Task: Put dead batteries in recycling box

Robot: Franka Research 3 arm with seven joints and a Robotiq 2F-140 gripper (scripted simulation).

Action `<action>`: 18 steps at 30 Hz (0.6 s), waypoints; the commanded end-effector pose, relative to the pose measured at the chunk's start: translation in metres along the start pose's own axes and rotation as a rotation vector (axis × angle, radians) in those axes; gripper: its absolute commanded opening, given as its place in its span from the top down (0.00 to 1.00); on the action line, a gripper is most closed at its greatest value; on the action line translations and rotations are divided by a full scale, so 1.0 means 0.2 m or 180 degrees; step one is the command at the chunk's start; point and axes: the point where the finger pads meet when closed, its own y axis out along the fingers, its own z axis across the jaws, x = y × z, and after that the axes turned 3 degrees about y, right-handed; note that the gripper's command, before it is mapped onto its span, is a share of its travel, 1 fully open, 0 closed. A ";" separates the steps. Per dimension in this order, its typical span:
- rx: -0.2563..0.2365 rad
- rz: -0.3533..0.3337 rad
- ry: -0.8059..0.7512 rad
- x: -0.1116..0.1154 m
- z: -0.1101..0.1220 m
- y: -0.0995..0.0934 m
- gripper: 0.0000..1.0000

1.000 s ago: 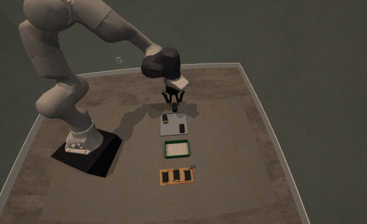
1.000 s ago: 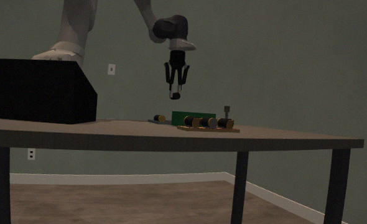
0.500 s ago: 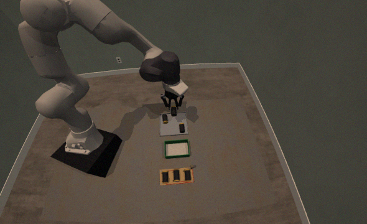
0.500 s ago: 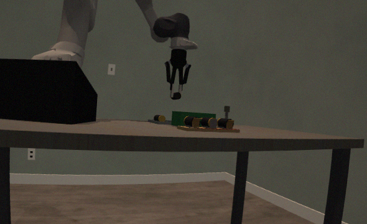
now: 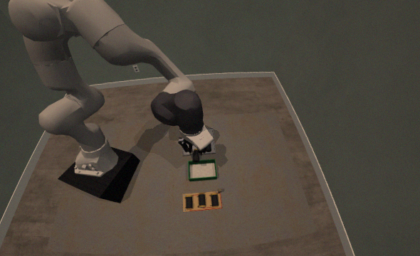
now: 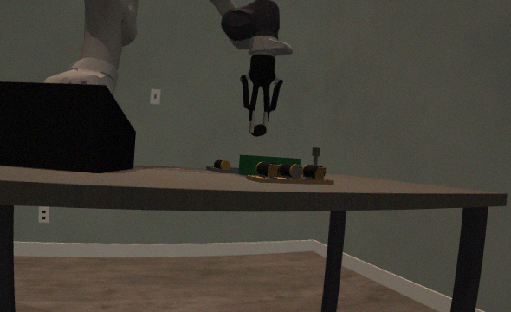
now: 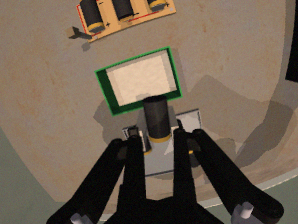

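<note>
One batt. (image 5: 196,156) (image 6: 259,130) (image 7: 157,118) pinched in gripper (image 5: 196,151) (image 6: 259,123) (image 7: 158,135) jaws, above tabletop near green box (image 5: 189,176) (image 6: 269,165) (image 7: 104,93), 3 batts. in holder (image 5: 196,210) (image 6: 290,181) (image 7: 137,22).

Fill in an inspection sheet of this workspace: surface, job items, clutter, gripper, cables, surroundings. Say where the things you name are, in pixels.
Surface: brown tabletop (image 5: 253,213) (image 6: 173,179), no spill seen.
Recycling box: green box (image 5: 216,170) (image 6: 269,165) (image 7: 104,91), upright, no battery seen inside.
Battery holder: orange board (image 5: 185,210) (image 6: 260,178) (image 7: 167,8) carrying three batteries.
Tray: grey tray (image 5: 213,151) (image 7: 165,165) beyond the box, two batteries on it, partly hidden by the gripper.
Bulb: cannot tell whether any is lit.
Clutter: nothing seen.
Gripper: gripper (image 5: 196,156) (image 6: 259,126) (image 7: 157,115) shut on a dark battery (image 5: 196,156) (image 6: 260,130) (image 7: 157,117), raised above the table.
Cables: nothing seen.
Surroundings: green-grey wall (image 5: 374,107) (image 6: 390,87); wall outlet (image 5: 136,68) (image 6: 43,215).
</note>
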 end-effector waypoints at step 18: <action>-0.0006 -0.0004 -0.0592 -0.23 -0.01 0.00 0.84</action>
